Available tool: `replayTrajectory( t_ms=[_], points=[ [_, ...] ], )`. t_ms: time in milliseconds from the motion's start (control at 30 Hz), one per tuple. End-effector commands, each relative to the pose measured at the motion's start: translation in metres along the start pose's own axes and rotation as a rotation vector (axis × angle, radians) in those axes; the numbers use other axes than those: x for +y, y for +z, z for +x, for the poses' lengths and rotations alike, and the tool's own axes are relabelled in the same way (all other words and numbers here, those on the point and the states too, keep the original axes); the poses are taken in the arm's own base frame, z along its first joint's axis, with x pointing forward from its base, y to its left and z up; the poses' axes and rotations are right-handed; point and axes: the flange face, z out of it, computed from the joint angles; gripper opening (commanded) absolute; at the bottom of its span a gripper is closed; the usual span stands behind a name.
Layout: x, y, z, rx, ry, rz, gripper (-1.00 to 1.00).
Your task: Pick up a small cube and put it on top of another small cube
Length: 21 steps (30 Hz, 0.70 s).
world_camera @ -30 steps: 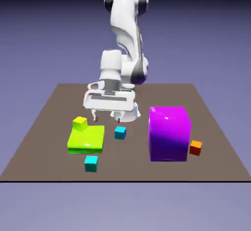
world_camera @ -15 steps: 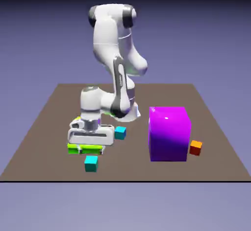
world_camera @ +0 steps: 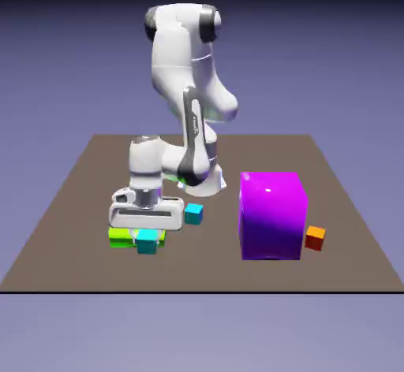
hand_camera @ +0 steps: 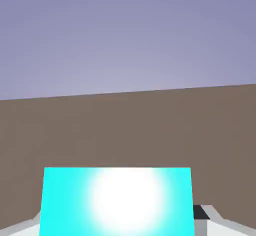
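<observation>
A bright cyan cube (hand_camera: 65, 205) sits between the fingertips of the gripper (hand_camera: 117, 225) — large and close, its near part running out of view at the bottom. A broad white glare washes over the middle of its face, leaving plain cyan toward both sides. Pale finger parts show low down on either side of it, and on the right one a small black patch lies right against the cube's edge. Beyond the gripper stretches the brown table (hand_camera: 125, 130), bare in this stretch — its far edge slightly slanted, higher toward the right — and past that edge is a plain blue-violet backdrop (hand_camera: 125, 30).
</observation>
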Motion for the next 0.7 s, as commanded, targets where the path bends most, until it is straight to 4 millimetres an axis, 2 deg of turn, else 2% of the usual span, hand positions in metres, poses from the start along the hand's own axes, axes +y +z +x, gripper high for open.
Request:
replayTrajectory(
  t_ms=[0,133,300,467,667],
  points=[
    [0.010,-0.010,0.004,0.007,-0.003,-0.009,-1.00],
    [0.050,-0.050,0.011,0.023,-0.009,-0.040,-1.00],
    [0.097,-0.093,0.004,0.027,-0.002,-0.058,-1.00],
    [0.138,-0.122,-0.017,0.015,0.010,-0.050,-1.00],
    [0.171,-0.139,-0.055,-0.011,0.013,-0.005,-1.00]
  ],
)
